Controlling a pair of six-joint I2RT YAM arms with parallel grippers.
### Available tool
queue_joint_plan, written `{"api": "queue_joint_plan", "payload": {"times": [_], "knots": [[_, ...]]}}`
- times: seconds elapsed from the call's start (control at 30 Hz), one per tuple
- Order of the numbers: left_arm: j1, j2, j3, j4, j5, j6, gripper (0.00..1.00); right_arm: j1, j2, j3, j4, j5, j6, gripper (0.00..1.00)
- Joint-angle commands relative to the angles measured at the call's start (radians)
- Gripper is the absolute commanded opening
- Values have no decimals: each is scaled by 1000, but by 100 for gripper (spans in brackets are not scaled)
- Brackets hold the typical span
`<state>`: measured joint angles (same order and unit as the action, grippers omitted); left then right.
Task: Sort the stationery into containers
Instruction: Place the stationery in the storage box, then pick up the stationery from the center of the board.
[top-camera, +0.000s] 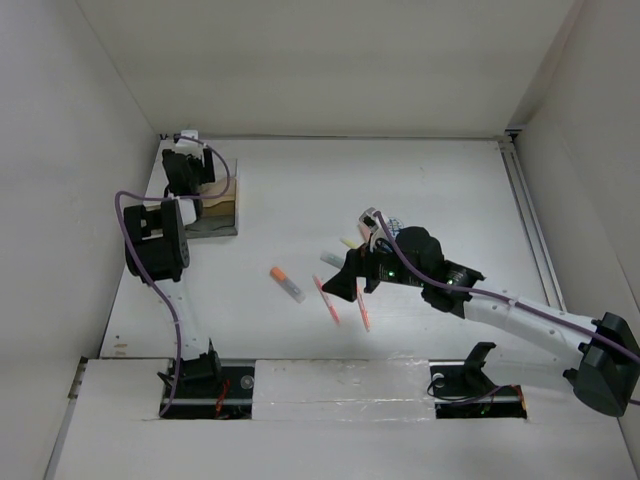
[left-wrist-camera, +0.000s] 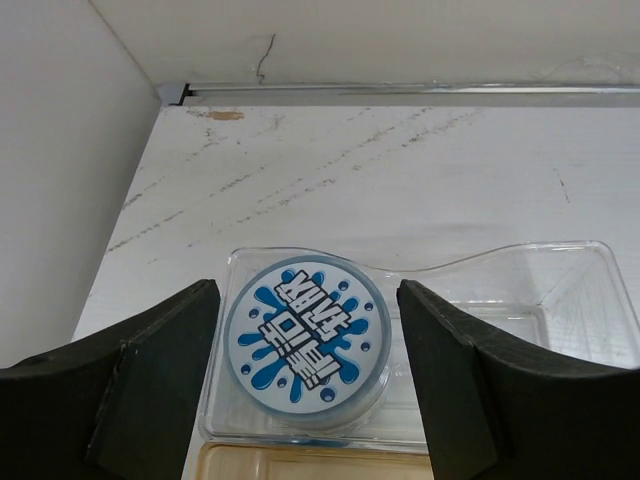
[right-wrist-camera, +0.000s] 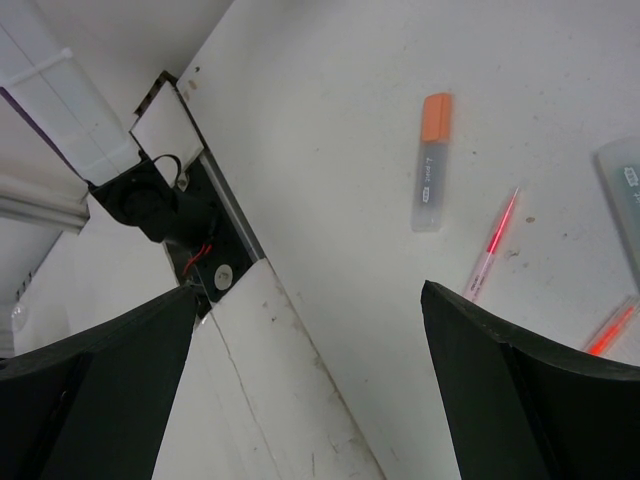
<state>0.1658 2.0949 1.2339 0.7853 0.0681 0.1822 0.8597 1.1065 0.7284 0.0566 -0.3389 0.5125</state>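
— Where's the blue-and-white cylinder (left-wrist-camera: 305, 340)?
— In the clear end compartment of the tray (left-wrist-camera: 592, 300), by the wall (left-wrist-camera: 60, 200), under the left gripper (left-wrist-camera: 305, 295), jaws spread
— The right gripper (right-wrist-camera: 308, 292)?
— Spread too, above an orange-capped highlighter (right-wrist-camera: 432, 160) and pink-red pen (right-wrist-camera: 493, 245)

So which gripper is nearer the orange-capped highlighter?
Right. The right gripper is just to the right of the orange-capped highlighter; the left gripper is far off, above the organiser tray in the far left corner.

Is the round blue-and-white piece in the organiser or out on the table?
In. The left wrist view shows the round piece lying flat inside the clear organiser compartment, framed by the open left tool.
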Motion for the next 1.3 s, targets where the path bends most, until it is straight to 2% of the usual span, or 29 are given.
{"api": "queue_joint_plan", "payload": {"times": [0.0, 0.13, 0.17, 0.2, 0.4, 0.47, 0.57, 0.6, 0.7, 0.77, 0.83, 0.9, 1.0, 1.03, 1.17, 1.23, 1.27], "knots": [[9, -96, -14, 72, 12, -4, 69, 10, -19, 16, 31, 11, -17, 100], [9, -131, -24, 98, 0, -26, 73, 10, -19, 16, 31, 11, -26, 100], [9, -144, -24, 98, -1, -36, 94, 10, -19, 16, 31, 11, -26, 100], [9, -171, -10, 88, -1, -55, 100, 10, -19, 16, 31, 11, -26, 100], [-9, -289, 104, -33, -1, -125, 100, 10, -10, 34, 8, 72, -26, 100], [-9, -344, 150, -93, 60, -195, 100, 10, 10, 43, -4, 115, -26, 100], [-9, -419, 188, -173, 158, -301, 100, -17, 45, 77, -50, 245, -16, 100], [-9, -435, 209, -198, 204, -402, 100, -42, 61, 86, -96, 340, -16, 100], [-40, -498, 300, -321, 370, -469, 100, -89, 127, 146, -243, 551, 47, 100], [-51, -535, 322, -365, 423, -599, 100, -105, 168, 195, -309, 644, 63, 100], [-51, -622, 271, -389, 423, -709, 100, -114, 190, 232, -389, 749, 81, 100], [-51, -717, 193, -458, 395, -768, 100, -125, 190, 256, -412, 787, 92, 100], [-51, -800, 118, -718, 271, -777, 100, -159, 176, 266, -431, 831, 92, 100], [-51, -828, 108, -883, 213, -762, 100, -174, 176, 266, -431, 831, 77, 100], [-42, -895, 7, -1079, 200, -718, 100, -263, 187, 244, -408, 795, 26, 100], [-41, -923, -43, -1116, 200, -727, 100, -316, 207, 244, -408, 776, 9, 100], [-41, -956, -101, -1126, 250, -727, 100, -329, 223, 244, -388, 764, -33, 100]]}}
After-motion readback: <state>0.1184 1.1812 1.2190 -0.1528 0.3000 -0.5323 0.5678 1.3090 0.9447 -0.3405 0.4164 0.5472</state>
